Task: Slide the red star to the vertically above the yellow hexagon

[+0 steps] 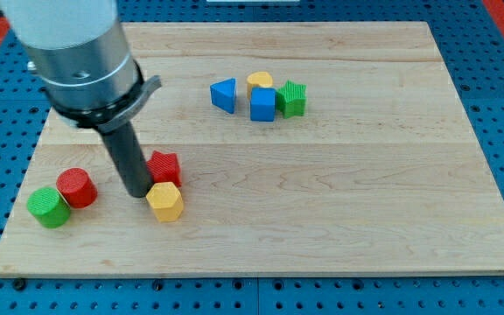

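The pale wooden board [322,175] lay on a blue pegboard surface, and the arm's grey cylindrical body and dark rod came down from the view's top left. There were no fingers to open or close, and nothing was held: my tip [136,193] rested on the board, touching or just beside the left edge of the red star-shaped block [164,166]. That star already sat directly above the yellow hexagonal block [165,201], nearly touching it. To finish well, any further nudge probably needed to be short and gentle, toward the view's right or top, so the hexagon stayed undisturbed. A red cylinder [77,187] and green cylinder [49,207] stood left.
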### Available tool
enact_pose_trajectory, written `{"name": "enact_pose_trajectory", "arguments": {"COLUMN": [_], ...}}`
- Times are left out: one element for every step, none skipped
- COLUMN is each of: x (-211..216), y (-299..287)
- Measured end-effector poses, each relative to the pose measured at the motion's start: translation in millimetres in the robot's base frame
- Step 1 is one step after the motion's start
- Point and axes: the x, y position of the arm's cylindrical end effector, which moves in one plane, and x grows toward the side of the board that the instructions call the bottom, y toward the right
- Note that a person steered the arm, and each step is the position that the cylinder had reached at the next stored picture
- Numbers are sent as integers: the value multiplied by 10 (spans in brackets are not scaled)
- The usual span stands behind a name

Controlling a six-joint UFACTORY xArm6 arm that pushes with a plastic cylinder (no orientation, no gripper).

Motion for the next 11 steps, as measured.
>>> {"name": "enact_pose_trajectory", "arguments": {"x": [-161, -195, -204, -311, -569, -744, -554, -480, -815, -1100, -1383], "y": [247, 613, 1054, 1145, 726, 239, 240, -39, -181, -369, -484]}}
